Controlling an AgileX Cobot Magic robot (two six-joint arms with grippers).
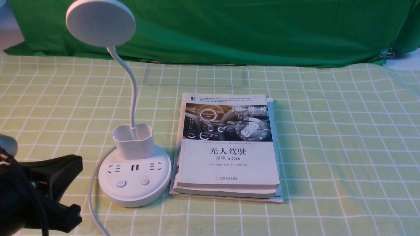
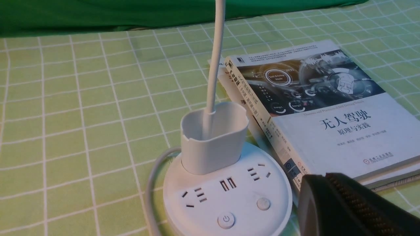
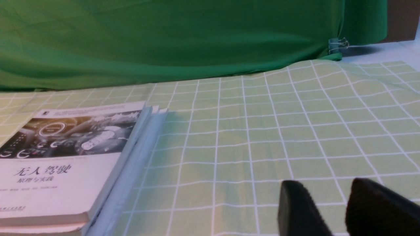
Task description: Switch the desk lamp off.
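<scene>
The white desk lamp stands at the front left of the table. Its round disc head [image 1: 100,22] is held up on a thin gooseneck [image 1: 133,95] that rises from a small cup [image 1: 134,141] on the round base [image 1: 154,193]. The base carries sockets, a power button [image 1: 121,183] and a second button [image 1: 144,181]. My left gripper [image 1: 77,164] is shut and empty, just left of the base and apart from it. In the left wrist view its tips [image 2: 316,183] hover near the base [image 2: 210,209], with the power button [image 2: 226,220] in sight. My right gripper [image 3: 328,185] is open and empty over bare cloth.
A stack of books [image 1: 229,157] lies right beside the lamp base, also in the right wrist view [image 3: 65,170]. The lamp's white cable [image 1: 93,196] runs off the front-left edge. A green backdrop [image 1: 249,29] closes the far side, with a binder clip [image 1: 387,53].
</scene>
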